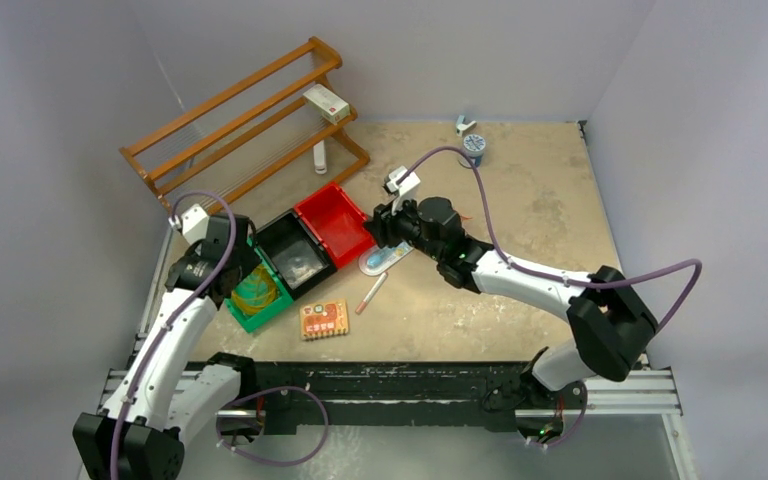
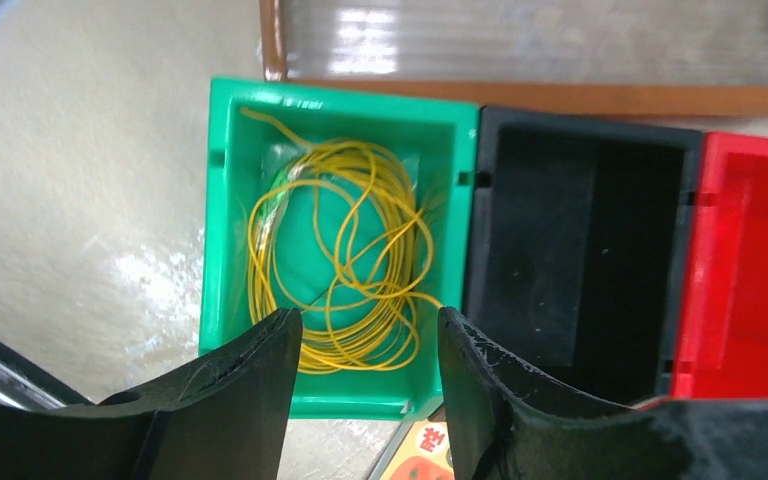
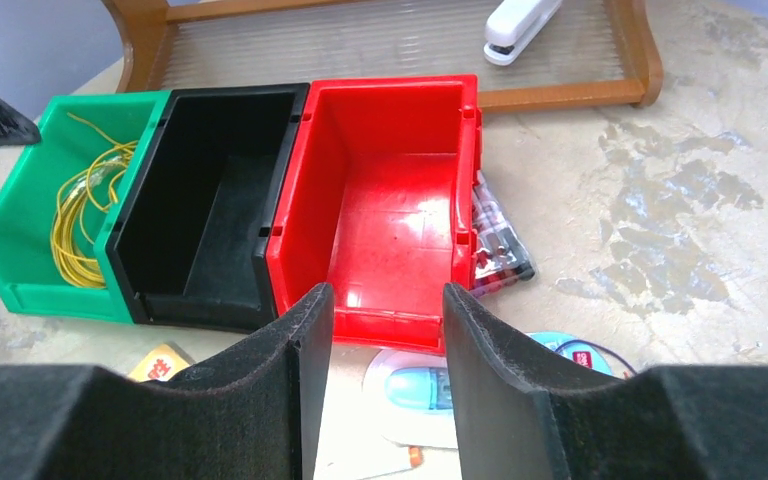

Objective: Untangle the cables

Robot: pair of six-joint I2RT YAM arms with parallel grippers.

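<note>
A tangle of thin yellow cable [image 2: 345, 255] lies in loops inside the green bin [image 2: 222, 240]; it also shows in the right wrist view [image 3: 80, 210] and from above [image 1: 256, 290]. No red, orange or dark cables show. My left gripper [image 2: 370, 330] is open and empty, hovering above the near end of the green bin, over the cable. My right gripper [image 3: 388, 300] is open and empty, above the table just in front of the red bin [image 3: 390, 200], over a blue-and-white packaged item [image 3: 415, 390].
An empty black bin [image 3: 210, 200] sits between the green and red bins. A wooden rack [image 1: 250, 110] stands behind with a white stapler [image 3: 520, 25]. An orange card [image 1: 324, 319], a pen [image 1: 370, 293] and a battery pack [image 3: 495, 240] lie on the table.
</note>
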